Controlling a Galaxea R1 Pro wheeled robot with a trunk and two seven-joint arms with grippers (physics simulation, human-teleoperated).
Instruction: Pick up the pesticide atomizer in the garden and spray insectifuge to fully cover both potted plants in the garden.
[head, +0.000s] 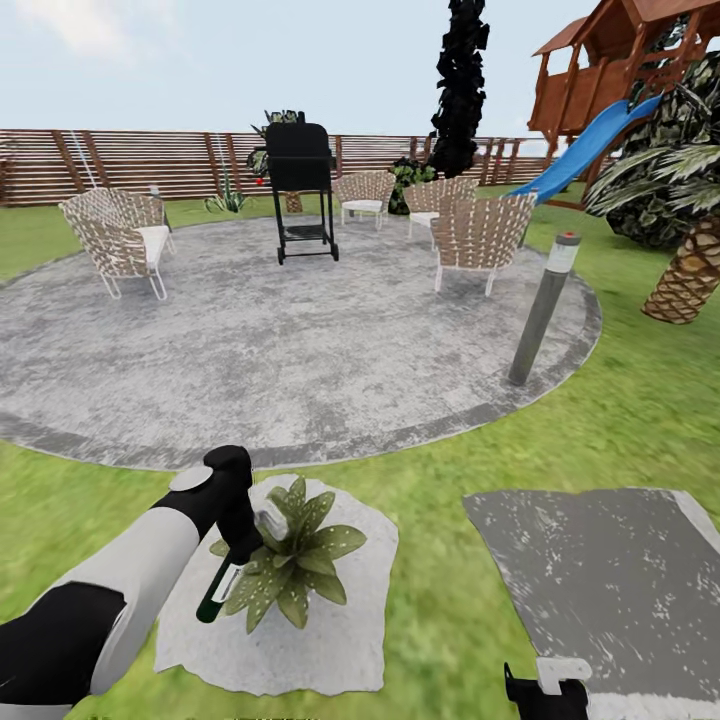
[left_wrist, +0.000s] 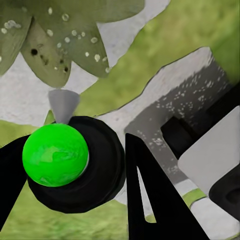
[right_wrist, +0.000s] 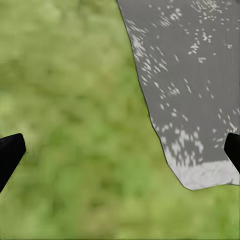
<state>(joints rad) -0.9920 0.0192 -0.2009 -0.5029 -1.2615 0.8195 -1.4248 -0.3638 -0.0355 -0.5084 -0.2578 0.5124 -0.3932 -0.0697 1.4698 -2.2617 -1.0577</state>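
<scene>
Spraying the first potted plant from close range.
My left end effector pinches the pesticide atomizer, tilted so its pale trigger head sits against the potted plant on a pale stepping stone, I judge for full leaf coverage. My right end effector hangs spread and empty over lawn beside a grey slab.

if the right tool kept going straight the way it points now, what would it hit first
Most likely the lawn. The right tool, open, looks down at grass, with the edge of a grey stepping stone to one side. Nothing stands in between as far as the right wrist view shows, though depth is unclear.
</scene>
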